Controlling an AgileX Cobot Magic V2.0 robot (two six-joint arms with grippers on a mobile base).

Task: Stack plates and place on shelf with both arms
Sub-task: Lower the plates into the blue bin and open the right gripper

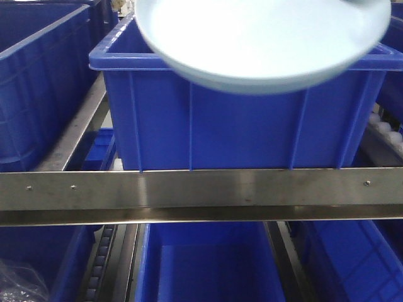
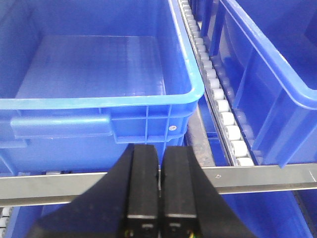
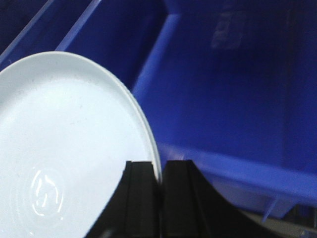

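Observation:
A pale blue-white plate (image 1: 264, 44) hangs in the air at the top of the front view, above a blue bin (image 1: 239, 126). In the right wrist view my right gripper (image 3: 161, 171) is shut on the rim of this plate (image 3: 64, 148), which fills the left half of that view. Only one plate's surface can be told apart. My left gripper (image 2: 159, 158) is shut and holds nothing; it hovers over a metal rail (image 2: 257, 176) in front of an empty blue bin (image 2: 99, 74). Neither gripper shows in the front view.
A steel shelf rail (image 1: 201, 192) crosses the front view. Blue bins stand on the upper level at left (image 1: 38, 82) and more on the lower level (image 1: 201, 264). A white roller track (image 2: 218, 94) runs between bins in the left wrist view.

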